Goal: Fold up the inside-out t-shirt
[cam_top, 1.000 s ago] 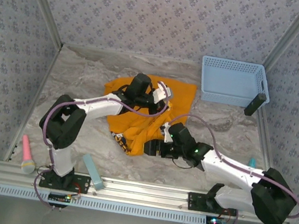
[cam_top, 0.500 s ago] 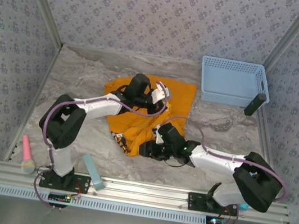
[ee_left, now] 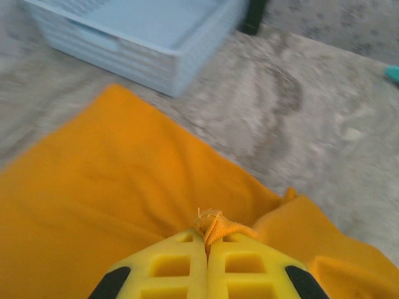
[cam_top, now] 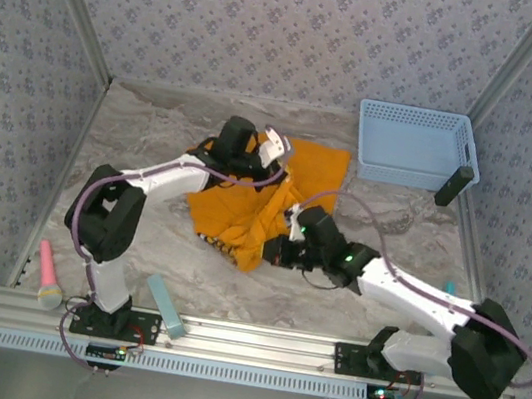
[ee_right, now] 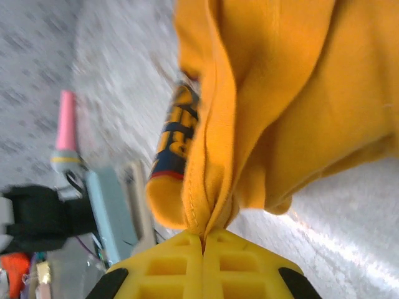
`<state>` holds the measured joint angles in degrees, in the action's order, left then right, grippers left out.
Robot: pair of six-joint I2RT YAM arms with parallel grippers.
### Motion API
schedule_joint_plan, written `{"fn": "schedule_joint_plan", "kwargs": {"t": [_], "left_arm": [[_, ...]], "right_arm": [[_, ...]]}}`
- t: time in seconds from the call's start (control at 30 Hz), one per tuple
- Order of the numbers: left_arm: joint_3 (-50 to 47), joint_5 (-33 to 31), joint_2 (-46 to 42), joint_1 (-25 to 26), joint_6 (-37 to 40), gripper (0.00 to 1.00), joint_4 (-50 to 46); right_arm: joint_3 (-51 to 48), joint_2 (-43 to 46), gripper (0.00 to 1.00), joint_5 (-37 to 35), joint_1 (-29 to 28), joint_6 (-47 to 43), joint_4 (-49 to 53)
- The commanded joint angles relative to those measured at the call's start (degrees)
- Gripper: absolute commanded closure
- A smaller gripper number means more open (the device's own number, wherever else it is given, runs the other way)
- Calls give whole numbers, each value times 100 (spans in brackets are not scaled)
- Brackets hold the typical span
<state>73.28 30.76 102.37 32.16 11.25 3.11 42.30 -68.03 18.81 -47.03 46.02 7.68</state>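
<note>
Where two claws (ee_left: 207, 235) (ee_right: 204, 237) pinch, one t-shirt (cam_top: 241, 218)

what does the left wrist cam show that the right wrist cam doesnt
Left wrist, not right wrist: the basket beyond the shirt, with a dark object behind it.
Right wrist, not left wrist: the shirt's dark lettering, a pink tool and a blue block.
Both: orange shirt fabric over the grey table, and a hand shut on a pinched fold, the left hand in its view and the right hand in its own.
</note>
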Motion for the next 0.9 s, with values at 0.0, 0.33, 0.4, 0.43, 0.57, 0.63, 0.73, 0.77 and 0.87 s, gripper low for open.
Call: {"fn": "schedule_joint_plan", "kwargs": {"t": [0.0,0.33,0.4,0.43,0.57,0.63,0.73,0.77,0.87], "left_arm": [[913,-844,-608,-369,-7,100,-436],[6608,-1733,334,-1521,-611,100,-4140],[7218,-1718,412,-1496,-926,100,-4709],[7298,-1755,345,-1494,-1193,100,-4826],[6538,-1974,-387,-1316,-1969,100,-4754],[5836,-1995,-808,-1116,-1893,100,-4453],[4624,-2005,-1410,-856,-1828,100,-3778],[4230,-2012,-1577,-799,-1852,100,-3575],[3312,-1805,-1911,-697,-1757,100,-3127]], "right_arm": [[1010,308,100,-110,773,-1265,847],[4707,-97,100,-1235,2180,-3905,2861],[5027,-56,100,-1648,2188,-4161,3033],[5137,0,100,-1856,2179,-4266,3105],[5217,305,100,-1896,2129,-4592,3131],[5133,276,96,-1366,1889,-4764,3203],[4243,186,51,-1020,1130,-5038,2720],[3795,149,47,-1071,842,-5188,2256],[2676,-71,39,-707,376,-5965,877]]}}
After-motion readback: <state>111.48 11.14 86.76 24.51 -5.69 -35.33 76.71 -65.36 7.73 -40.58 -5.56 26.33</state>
